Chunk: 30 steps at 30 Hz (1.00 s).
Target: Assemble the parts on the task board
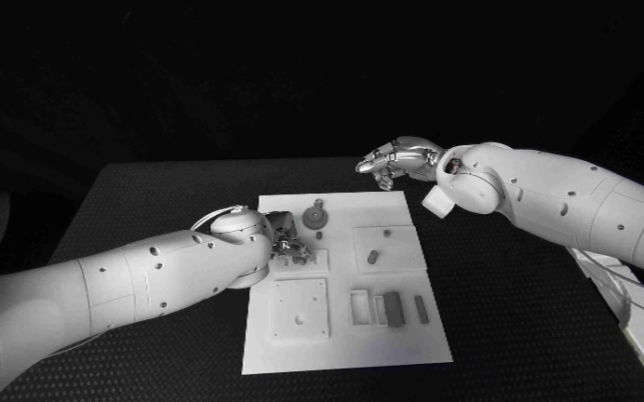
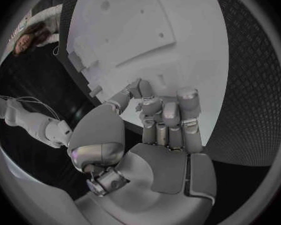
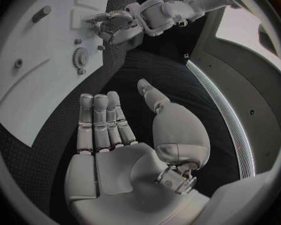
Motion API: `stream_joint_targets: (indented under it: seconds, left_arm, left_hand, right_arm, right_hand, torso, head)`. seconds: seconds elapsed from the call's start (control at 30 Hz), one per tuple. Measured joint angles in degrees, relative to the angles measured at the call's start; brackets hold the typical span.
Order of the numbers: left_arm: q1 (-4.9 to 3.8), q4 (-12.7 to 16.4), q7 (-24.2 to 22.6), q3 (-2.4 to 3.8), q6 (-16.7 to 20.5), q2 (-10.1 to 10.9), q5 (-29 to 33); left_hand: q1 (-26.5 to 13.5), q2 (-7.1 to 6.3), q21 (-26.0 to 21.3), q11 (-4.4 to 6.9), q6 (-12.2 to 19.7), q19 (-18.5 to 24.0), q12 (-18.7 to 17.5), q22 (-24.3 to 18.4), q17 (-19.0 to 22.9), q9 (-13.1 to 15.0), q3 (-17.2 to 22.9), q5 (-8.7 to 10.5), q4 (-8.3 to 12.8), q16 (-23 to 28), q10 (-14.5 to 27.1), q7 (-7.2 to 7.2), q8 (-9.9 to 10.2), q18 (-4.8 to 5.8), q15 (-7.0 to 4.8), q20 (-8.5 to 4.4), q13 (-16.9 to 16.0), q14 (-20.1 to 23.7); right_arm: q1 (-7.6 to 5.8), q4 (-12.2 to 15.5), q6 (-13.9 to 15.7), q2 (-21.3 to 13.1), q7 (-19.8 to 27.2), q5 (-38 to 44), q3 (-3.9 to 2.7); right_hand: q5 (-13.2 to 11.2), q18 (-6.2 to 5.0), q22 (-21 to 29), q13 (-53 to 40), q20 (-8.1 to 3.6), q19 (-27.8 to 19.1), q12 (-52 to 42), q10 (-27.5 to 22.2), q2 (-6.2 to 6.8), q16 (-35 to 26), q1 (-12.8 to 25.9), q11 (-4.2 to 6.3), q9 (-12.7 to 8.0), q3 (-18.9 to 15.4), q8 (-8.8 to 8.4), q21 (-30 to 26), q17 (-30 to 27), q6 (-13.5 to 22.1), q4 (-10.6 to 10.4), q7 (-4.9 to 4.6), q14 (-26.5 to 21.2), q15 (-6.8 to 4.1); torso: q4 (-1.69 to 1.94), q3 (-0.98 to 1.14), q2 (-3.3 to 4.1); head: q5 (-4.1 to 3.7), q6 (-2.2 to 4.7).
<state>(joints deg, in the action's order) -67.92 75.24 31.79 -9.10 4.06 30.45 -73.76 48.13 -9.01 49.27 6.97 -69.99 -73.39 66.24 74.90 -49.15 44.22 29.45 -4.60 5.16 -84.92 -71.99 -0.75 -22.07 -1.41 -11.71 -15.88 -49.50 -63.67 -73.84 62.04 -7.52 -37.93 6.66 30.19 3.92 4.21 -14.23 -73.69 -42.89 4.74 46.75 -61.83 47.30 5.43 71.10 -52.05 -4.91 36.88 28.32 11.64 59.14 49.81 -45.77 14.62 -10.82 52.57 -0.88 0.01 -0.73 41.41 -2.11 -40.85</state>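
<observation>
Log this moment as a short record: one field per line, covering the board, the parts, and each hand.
surface: black table
board: white task board in the middle of the table
gear: toothed wheel lying near the board's far edge
other parts: small dark pieces by the board's near right area
left hand: down at the board's left side, fingers curled; whether it holds anything cannot be told
right hand: open, above the table past the board's far right corner, holding nothing

The white task board (image 1: 342, 351) lies flat on the black table, carrying a grey gear (image 1: 315, 217) near its far edge, a short peg (image 1: 373, 256) mid-board, and flat-lying bars (image 1: 394, 309) toward its near right corner.
</observation>
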Motion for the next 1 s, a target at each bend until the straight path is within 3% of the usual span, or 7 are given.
stream_joint_targets:
  seconds: [0.2, 0.67, 0.8, 1.0]
  left_arm:
    - [0.10, 0.0, 0.0, -0.05, 0.0, 0.0, 0.1]
    - [0.13, 0.0, -0.1, -0.04, 0.4, 0.1, 0.3]
    - [0.13, -0.3, -0.2, -0.03, 0.9, 0.2, 0.5]
    - [0.13, -0.5, -0.2, -0.03, 1.4, 0.4, 0.7]
  left_hand:
    - [-0.8, -0.80, 0.0, 0.21, 0.0, 0.2, 0.0, 0.0, -0.1, 0.3, -0.4, 0.00, -0.7, 0.0, 0.2, -0.03, 0.2, -0.27, -0.01, 0.19, -0.1, 0.0]
    - [-2.7, -0.87, 0.0, 0.21, 0.1, 0.4, 0.0, 0.0, -0.2, 0.9, -3.1, 0.57, -1.7, 0.0, 0.2, -0.15, 0.2, -0.36, -0.01, 0.41, -0.3, 0.0]
    - [-4.5, 0.53, 0.0, 0.19, 0.1, 1.0, 0.0, 0.0, -0.4, 1.4, -6.8, 0.67, -1.5, 0.0, 0.7, -0.19, 0.2, -0.41, -0.08, 0.42, -0.5, 0.1]
    - [-5.2, 0.58, -0.2, 0.20, 0.1, 1.0, 0.0, 0.0, -0.4, 1.5, -8.1, 1.11, -2.3, 0.0, 0.7, -0.30, 0.2, -0.76, -0.16, 0.42, -0.5, 0.2]
  right_arm:
    - [0.00, 0.0, 0.0, 0.0, 0.0, 0.0, 0.00]
    - [0.00, 0.0, 0.0, 0.0, 0.0, 0.0, 0.00]
    - [0.00, -0.1, 0.0, 0.0, 0.0, 0.0, 0.00]
    - [0.00, -0.1, 0.0, 0.0, 0.0, 0.0, 0.00]
  right_hand:
    - [0.0, 0.00, 0.0, 0.1, 0.00, 0.0, 0.0, 0.0, 0.00, 0.0, 0.0, 0.00, 0.0, 0.0, 0.00, 0.0, 0.0, 0.0, 0.0, 0.01, -0.2, -0.18]
    - [0.0, 0.00, 0.0, 0.1, 0.00, 0.0, 0.0, 0.0, 0.00, 0.0, 0.0, 0.00, 0.0, 0.0, 0.00, 0.0, 0.0, 0.0, 0.0, 0.05, -0.2, -0.18]
    - [0.0, 0.00, 0.0, 0.1, 0.00, 0.0, 0.0, 0.0, 0.00, 0.0, 0.0, 0.00, 0.0, 0.0, 0.00, 0.0, 0.0, 0.0, 0.0, 0.08, -0.2, -0.17]
    - [0.0, 0.00, 0.0, 0.1, 0.00, 0.0, 0.0, 0.0, 0.00, 0.0, 0.0, 0.00, 0.0, 0.0, 0.00, 0.0, 0.0, 0.0, 0.0, 0.10, -0.2, -0.16]
  torso:
    - [0.00, 0.00, 0.00]
    - [-0.02, 0.01, 0.00]
    - [-0.02, 0.02, 0.01]
    - [-0.02, 0.03, 0.01]
  head:
    - [0.01, -0.01]
    - [0.00, 0.04]
    - [0.00, 0.07]
    - [-0.01, 0.13]
